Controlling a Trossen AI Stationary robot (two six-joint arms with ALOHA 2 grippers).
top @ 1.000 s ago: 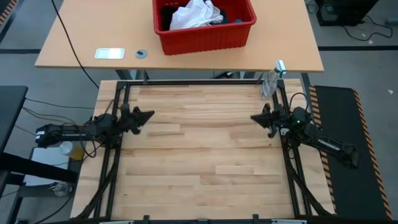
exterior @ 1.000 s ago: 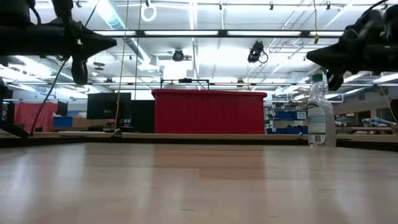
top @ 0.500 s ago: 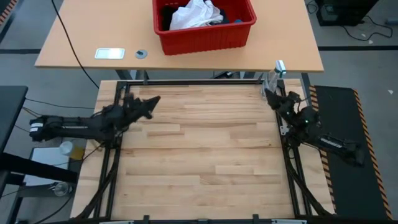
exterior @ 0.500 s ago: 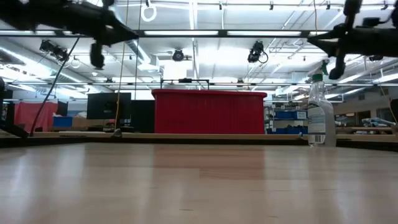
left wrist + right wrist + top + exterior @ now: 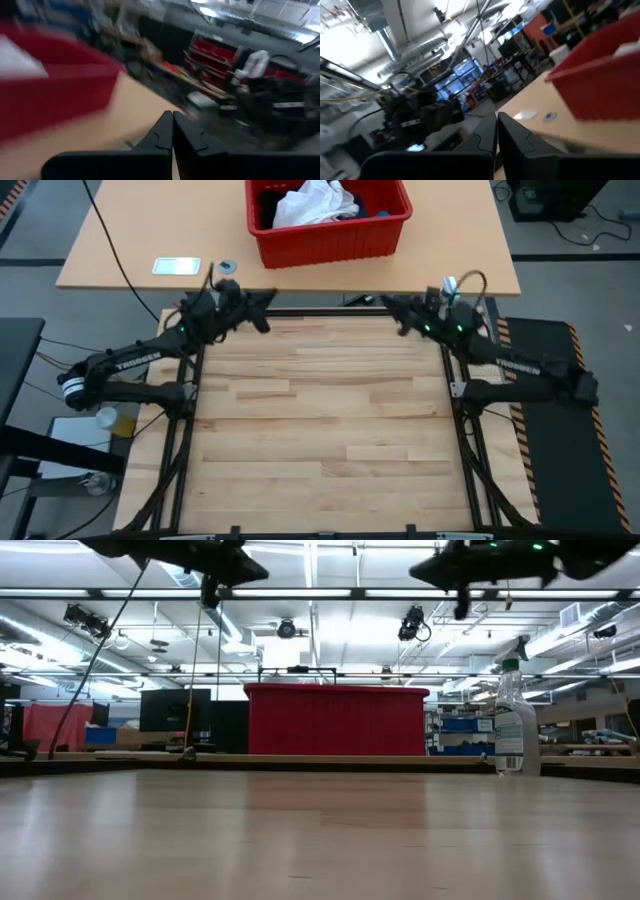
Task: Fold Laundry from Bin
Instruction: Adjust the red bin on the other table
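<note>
Left gripper [image 5: 268,298]: fingers [image 5: 161,134] pressed together, holding nothing, raised near the bin's front left corner. Right gripper [image 5: 385,302]: fingers [image 5: 490,131] likewise closed and empty, raised near the bin's front right corner. Bin [image 5: 330,242]: red ribbed plastic tub on the tan desk [image 5: 130,240] beyond the wooden worktable [image 5: 320,420]. Laundry [image 5: 315,202]: heaped inside the bin, white garment uppermost, dark cloth and a small blue piece beside it. Spray bottle [image 5: 515,720]: upright, on the right gripper's side of the bin.
</note>
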